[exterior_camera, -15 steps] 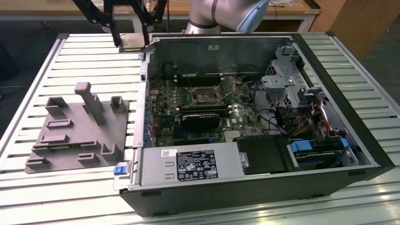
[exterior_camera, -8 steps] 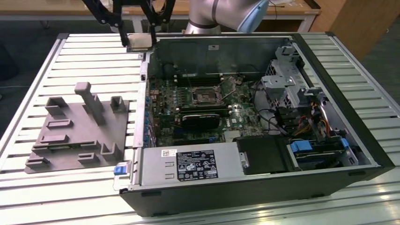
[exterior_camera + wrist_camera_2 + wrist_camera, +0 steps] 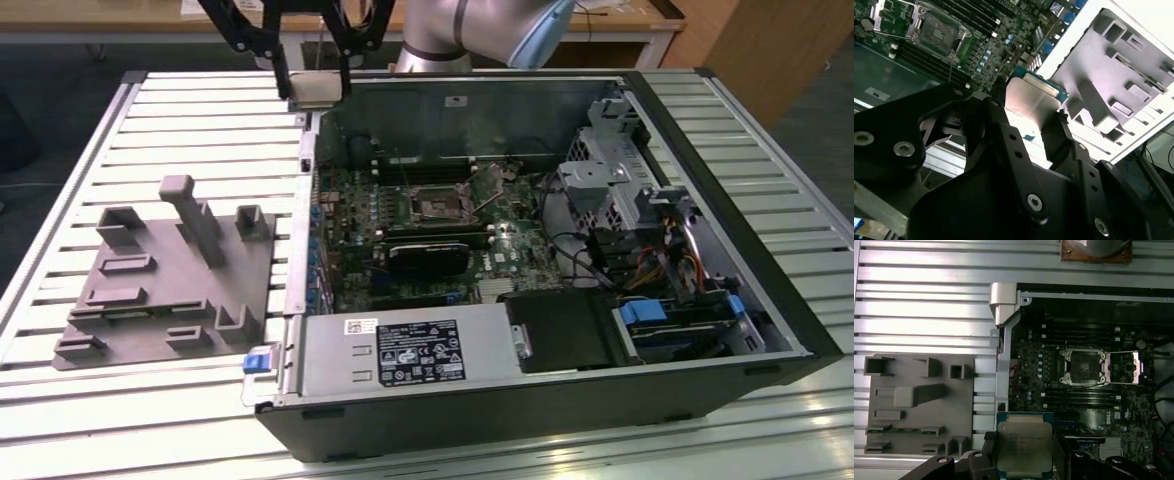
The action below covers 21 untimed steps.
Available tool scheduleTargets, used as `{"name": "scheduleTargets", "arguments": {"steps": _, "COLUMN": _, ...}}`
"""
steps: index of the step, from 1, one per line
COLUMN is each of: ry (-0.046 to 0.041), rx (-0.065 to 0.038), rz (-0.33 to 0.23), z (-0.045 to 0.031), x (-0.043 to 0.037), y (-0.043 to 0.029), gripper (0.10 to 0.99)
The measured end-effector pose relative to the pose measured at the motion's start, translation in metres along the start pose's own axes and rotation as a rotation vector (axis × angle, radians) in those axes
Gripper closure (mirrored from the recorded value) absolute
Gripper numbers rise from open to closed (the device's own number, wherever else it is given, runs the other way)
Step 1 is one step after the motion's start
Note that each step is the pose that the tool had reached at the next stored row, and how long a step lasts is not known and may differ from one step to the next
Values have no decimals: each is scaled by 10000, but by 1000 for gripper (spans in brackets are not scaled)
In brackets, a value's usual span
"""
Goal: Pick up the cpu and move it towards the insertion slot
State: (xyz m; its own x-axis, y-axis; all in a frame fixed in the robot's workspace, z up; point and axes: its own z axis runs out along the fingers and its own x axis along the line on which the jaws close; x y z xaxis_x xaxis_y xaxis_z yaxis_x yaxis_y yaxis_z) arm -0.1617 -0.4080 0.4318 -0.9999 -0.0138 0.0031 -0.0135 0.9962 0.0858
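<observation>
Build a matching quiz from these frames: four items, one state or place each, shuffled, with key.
Items:
1. cpu
2. insertion slot
3. grey plastic fixture
4. gripper

States or places:
A. lies on the slatted table, outside the computer case
B. open and empty, on the green board inside the case
C. shut on the chip
D. held in the air between two black fingers

Pairs: 1-D, 2-B, 3-A, 4-C
</observation>
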Motion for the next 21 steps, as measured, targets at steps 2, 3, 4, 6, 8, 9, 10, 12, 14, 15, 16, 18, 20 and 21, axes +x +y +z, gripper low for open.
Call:
{"name": "scheduleTargets", "arguments": {"steps": 2, "ry": -1, "rx": -1, "rz": 2, "z": 4, "x": -12, "y": 8, "gripper": 553}}
{"name": "scheduleTargets", "arguments": {"steps": 3, "ry": -1, "rx": -1, "rz": 1, "z": 6, "x": -18, "y": 14, "gripper": 553}}
{"name": "scheduleTargets", "arguments": {"steps": 4, "ry": -1, "rx": -1, "rz": 1, "z": 8, "x": -24, "y": 21, "gripper": 553}}
{"name": "scheduleTargets", "arguments": {"steps": 6, "ry": -1, "rx": -1, "rz": 0, "z": 13, "x": -31, "y": 46, "gripper": 553}}
{"name": "scheduleTargets", "arguments": {"steps": 8, "ry": -2, "rx": -2, "rz": 0, "z": 18, "x": -35, "y": 79, "gripper": 553}}
{"name": "scheduleTargets", "arguments": {"steps": 9, "ry": -2, "rx": -1, "rz": 0, "z": 20, "x": -38, "y": 94, "gripper": 553}}
{"name": "scheduleTargets", "arguments": {"steps": 10, "ry": -1, "rx": -1, "rz": 1, "z": 23, "x": -40, "y": 108, "gripper": 553}}
{"name": "scheduleTargets", "arguments": {"steps": 12, "ry": -2, "rx": -2, "rz": 1, "z": 28, "x": -44, "y": 137, "gripper": 553}}
{"name": "scheduleTargets", "arguments": {"steps": 14, "ry": -3, "rx": -2, "rz": 0, "z": 32, "x": -47, "y": 158, "gripper": 553}}
{"name": "scheduleTargets", "arguments": {"steps": 15, "ry": -3, "rx": -4, "rz": 0, "z": 33, "x": -50, "y": 165, "gripper": 553}}
{"name": "scheduleTargets", "arguments": {"steps": 16, "ry": -2, "rx": -7, "rz": -1, "z": 35, "x": -54, "y": 171, "gripper": 553}}
{"name": "scheduleTargets", "arguments": {"steps": 18, "ry": -3, "rx": -13, "rz": -1, "z": 39, "x": -67, "y": 181, "gripper": 553}}
{"name": "scheduleTargets", "arguments": {"steps": 20, "ry": -3, "rx": -19, "rz": 0, "z": 42, "x": -91, "y": 194, "gripper": 553}}
{"name": "scheduleTargets", "arguments": {"steps": 21, "ry": -3, "rx": -21, "rz": 0, "z": 44, "x": -105, "y": 201, "gripper": 553}}
